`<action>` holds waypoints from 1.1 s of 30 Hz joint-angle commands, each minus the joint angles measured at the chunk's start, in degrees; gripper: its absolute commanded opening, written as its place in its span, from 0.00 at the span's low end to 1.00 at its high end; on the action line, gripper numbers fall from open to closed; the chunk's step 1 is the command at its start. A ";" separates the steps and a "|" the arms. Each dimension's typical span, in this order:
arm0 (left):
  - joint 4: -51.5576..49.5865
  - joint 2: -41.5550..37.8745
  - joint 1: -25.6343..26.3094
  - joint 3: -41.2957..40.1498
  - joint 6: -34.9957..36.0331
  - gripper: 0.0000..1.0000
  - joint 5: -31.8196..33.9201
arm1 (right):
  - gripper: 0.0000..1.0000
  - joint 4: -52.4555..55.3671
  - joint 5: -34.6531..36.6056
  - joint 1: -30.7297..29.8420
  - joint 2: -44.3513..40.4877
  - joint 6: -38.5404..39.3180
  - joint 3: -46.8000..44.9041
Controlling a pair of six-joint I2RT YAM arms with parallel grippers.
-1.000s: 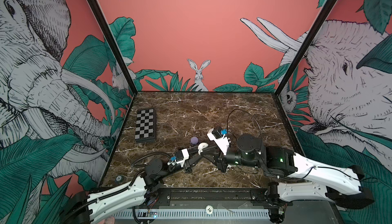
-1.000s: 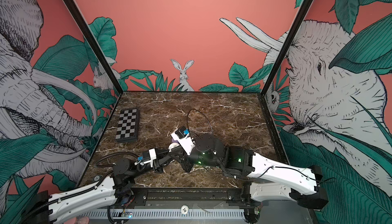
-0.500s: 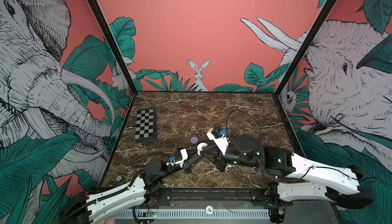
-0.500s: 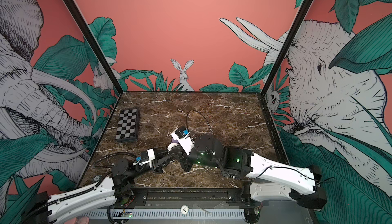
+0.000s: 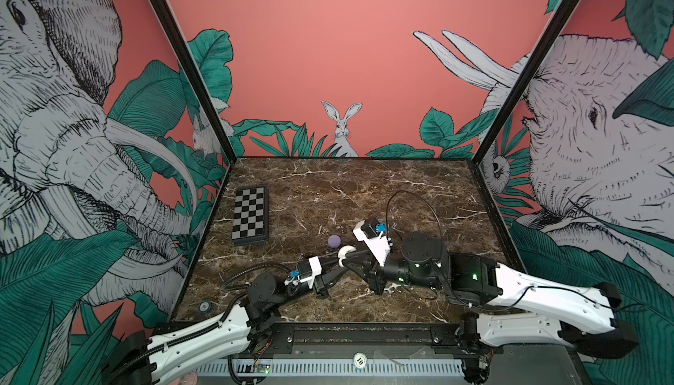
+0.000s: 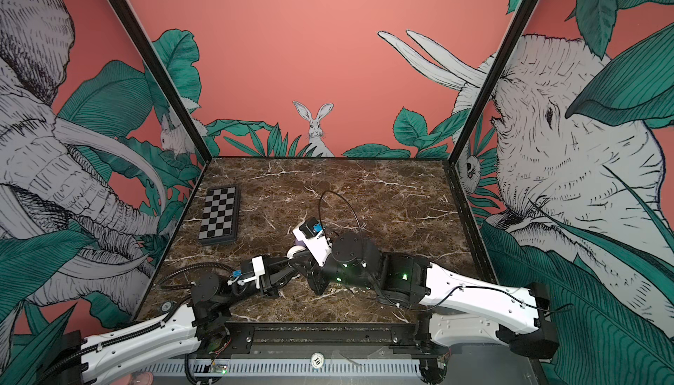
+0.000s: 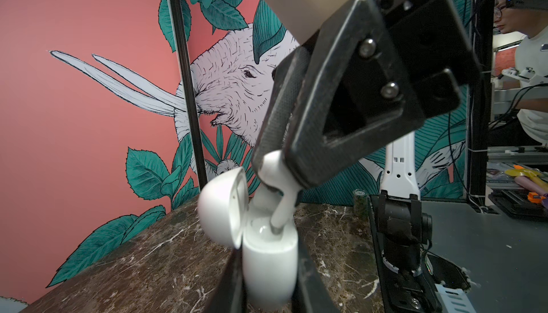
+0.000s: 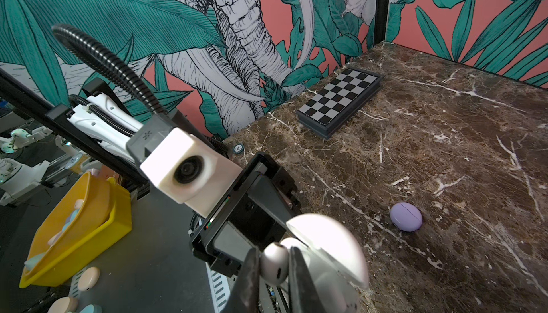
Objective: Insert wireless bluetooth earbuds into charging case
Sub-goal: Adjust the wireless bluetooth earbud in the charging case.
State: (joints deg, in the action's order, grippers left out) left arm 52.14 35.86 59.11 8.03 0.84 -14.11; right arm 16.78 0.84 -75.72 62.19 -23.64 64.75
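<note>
My left fingers (image 7: pixel 229 293) clamp the case (image 7: pixel 269 264), right fingers (image 7: pixel 280 110) pinch the earbud (image 7: pixel 274 169); its tilted stem could jam, slip.

Robotics lab: mural-walled booth (image 5: pixel 346 55), parts bin (image 8: pixel 89 237)

R gripper (image 8: pixel 273 250) slightly nearer case (image 7: pixel 268 267)

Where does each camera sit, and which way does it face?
Both top views: high above the robot's base, facing down across the brown marble table; left arm and right arm show.
Left wrist: on the left arm, looking along the left gripper at the open white round charging case it holds; the right gripper shows.
Right wrist: on the right arm, looking down the right gripper at the white stemmed earbud it pinches; the left arm shows.
Both wrist views share case and earbud.
</note>
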 commanded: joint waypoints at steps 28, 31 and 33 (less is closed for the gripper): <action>1.81 -2.28 0.24 -0.65 0.34 0.00 0.23 | 0.14 0.25 5.17 -0.30 -1.52 -2.62 -2.95; 1.91 -2.12 0.21 -0.67 0.30 0.00 0.13 | 0.14 1.20 6.05 -0.29 -1.11 -2.50 -2.53; 1.86 -2.27 0.21 -0.70 0.33 0.00 0.13 | 0.14 1.33 6.13 -0.29 -1.02 -2.41 -2.38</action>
State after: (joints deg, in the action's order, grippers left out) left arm 50.39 34.79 59.11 7.44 0.89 -13.65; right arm 15.51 4.36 -75.90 60.93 -25.76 62.28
